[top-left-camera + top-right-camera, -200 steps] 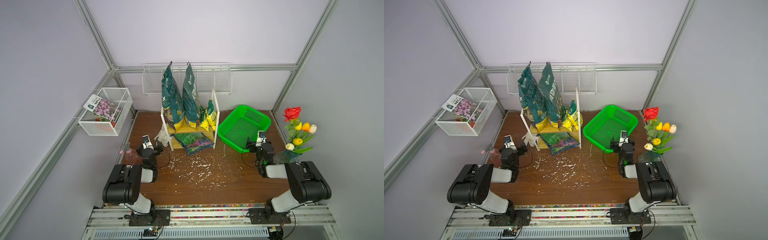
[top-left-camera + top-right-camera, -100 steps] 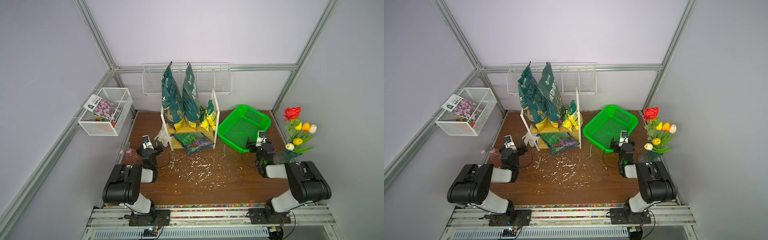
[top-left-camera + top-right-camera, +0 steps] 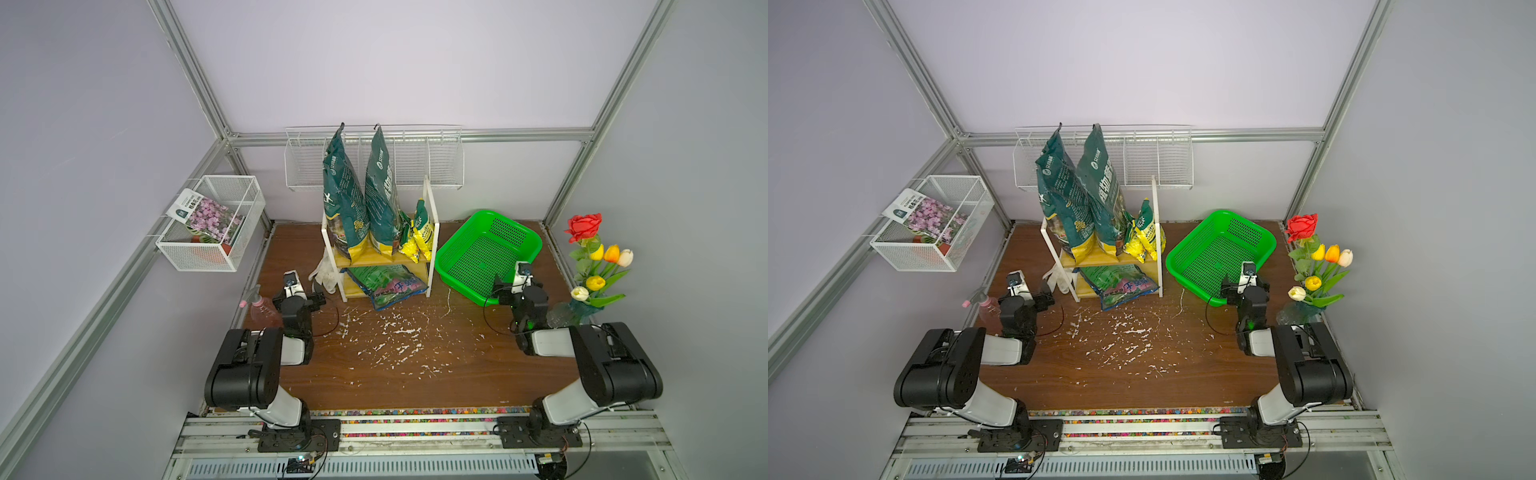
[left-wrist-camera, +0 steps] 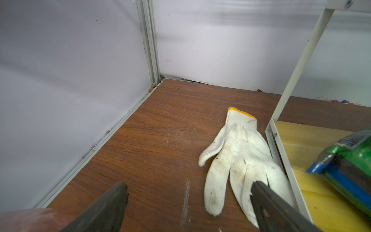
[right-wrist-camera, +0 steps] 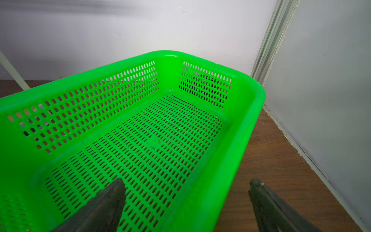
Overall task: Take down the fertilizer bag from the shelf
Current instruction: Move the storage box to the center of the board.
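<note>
fingers (image 4: 104, 209) on the left arm spread wide, empty, over a white glove (image 4: 239, 156) beside the shelf (image 3: 374, 261); right fingers (image 5: 100, 206) apart at the green basket (image 5: 251, 120) rim. fertilizer bag (image 3: 345, 199) stands on the upper board, untouched: all left to do.

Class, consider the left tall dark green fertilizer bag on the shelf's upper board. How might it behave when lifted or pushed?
Probably floppy: the fertilizer bag tapers to a thin top and bulges low, so it may sag. Likely heavy, since its base looks full. Pushed, it could topple, standing tall on the narrow shelf.
</note>
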Action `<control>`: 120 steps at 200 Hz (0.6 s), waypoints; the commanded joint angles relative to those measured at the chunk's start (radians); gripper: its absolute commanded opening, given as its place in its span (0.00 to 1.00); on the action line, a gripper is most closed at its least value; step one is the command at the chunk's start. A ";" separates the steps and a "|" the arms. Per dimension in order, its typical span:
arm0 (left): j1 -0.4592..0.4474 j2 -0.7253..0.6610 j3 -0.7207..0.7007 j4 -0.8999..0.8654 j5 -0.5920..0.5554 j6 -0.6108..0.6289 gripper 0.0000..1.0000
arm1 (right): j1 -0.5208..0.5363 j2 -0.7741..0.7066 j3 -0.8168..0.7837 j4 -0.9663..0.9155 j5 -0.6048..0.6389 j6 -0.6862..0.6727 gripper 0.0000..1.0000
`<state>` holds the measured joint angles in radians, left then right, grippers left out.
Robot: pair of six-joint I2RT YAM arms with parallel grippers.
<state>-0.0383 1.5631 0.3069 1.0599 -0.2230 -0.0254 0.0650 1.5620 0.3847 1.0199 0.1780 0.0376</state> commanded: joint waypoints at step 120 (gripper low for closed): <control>-0.094 -0.471 0.207 -0.736 -0.217 -0.117 1.00 | 0.113 -0.230 0.345 -0.828 -0.068 0.010 0.94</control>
<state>-0.1307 1.1770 0.4503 0.6155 -0.3882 -0.0856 0.1661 1.3788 0.6559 0.4328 0.1547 -0.0025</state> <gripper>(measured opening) 0.996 0.949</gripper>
